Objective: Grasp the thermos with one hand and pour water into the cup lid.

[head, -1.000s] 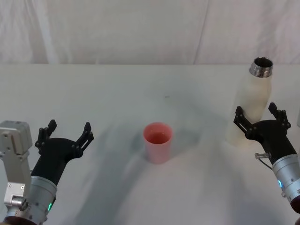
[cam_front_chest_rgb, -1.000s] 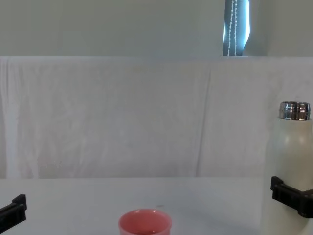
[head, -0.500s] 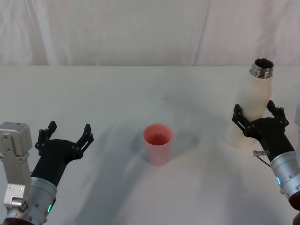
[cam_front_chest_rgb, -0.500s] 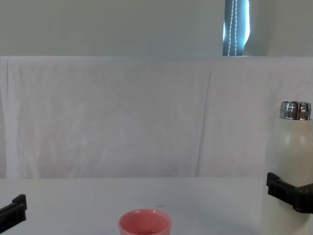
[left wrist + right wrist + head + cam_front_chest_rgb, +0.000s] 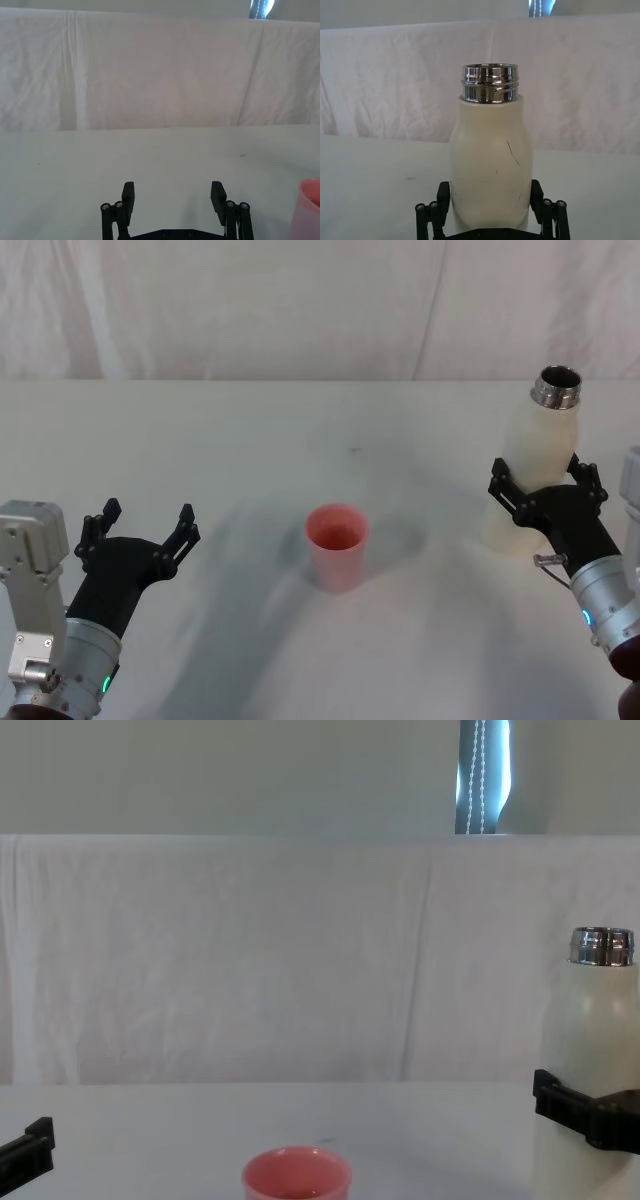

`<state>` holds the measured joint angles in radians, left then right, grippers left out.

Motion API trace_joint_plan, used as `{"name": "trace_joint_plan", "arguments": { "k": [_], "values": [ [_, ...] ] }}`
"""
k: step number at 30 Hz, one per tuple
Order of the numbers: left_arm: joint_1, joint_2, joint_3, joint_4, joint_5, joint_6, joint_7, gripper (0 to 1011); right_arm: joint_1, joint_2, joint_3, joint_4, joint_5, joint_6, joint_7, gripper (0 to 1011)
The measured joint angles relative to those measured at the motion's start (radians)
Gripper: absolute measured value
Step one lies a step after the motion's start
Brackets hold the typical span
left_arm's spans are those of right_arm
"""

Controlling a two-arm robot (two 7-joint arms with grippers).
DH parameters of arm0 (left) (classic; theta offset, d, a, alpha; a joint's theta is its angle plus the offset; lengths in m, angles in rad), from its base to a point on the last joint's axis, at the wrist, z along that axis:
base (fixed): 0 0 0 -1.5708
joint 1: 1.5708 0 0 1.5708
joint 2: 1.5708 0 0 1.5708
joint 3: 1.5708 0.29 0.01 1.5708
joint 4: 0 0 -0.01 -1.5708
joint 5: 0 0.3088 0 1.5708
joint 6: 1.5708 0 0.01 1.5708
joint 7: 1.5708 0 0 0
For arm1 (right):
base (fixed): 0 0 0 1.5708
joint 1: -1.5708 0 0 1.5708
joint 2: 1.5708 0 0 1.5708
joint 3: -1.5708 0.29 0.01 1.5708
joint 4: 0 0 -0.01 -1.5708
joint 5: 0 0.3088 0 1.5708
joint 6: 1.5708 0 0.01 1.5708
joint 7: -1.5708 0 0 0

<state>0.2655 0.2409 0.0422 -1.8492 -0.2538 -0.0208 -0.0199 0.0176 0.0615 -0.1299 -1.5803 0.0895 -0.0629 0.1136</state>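
Head view, right gripper [image 5: 541, 490] spread around upright thermos [image 5: 531, 465], left gripper [image 5: 137, 528] spread, idle

Head cam: I look down at the table [image 5: 250, 440] from above, both arms in frame. Chest cam sits low, level w/ tabletop, facing the white cloth backdrop [image 5: 250, 960]. L and R wrist cams look fwd past own fingers. Head + chest share the thermos [image 5: 535, 455] & pink cup lid [image 5: 337, 543].
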Motion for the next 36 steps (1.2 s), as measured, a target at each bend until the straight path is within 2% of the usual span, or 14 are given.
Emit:
{"name": "trace_joint_plan", "arguments": {
  "k": [17, 21, 36],
  "values": [
    [0.000, 0.000, 0.000, 0.000, 0.000, 0.000, 0.000, 1001, 0.009, 0.000, -0.003, 0.009, -0.003, -0.001, 0.000, 1001],
    [0.000, 0.000, 0.000, 0.000, 0.000, 0.000, 0.000, 1001, 0.008, 0.000, -0.003, 0.008, -0.003, -0.001, 0.000, 958],
    [0.000, 0.000, 0.000, 0.000, 0.000, 0.000, 0.000, 1001, 0.011, 0.007, -0.011, 0.003, -0.014, -0.013, 0.000, 955]
  ]
}}
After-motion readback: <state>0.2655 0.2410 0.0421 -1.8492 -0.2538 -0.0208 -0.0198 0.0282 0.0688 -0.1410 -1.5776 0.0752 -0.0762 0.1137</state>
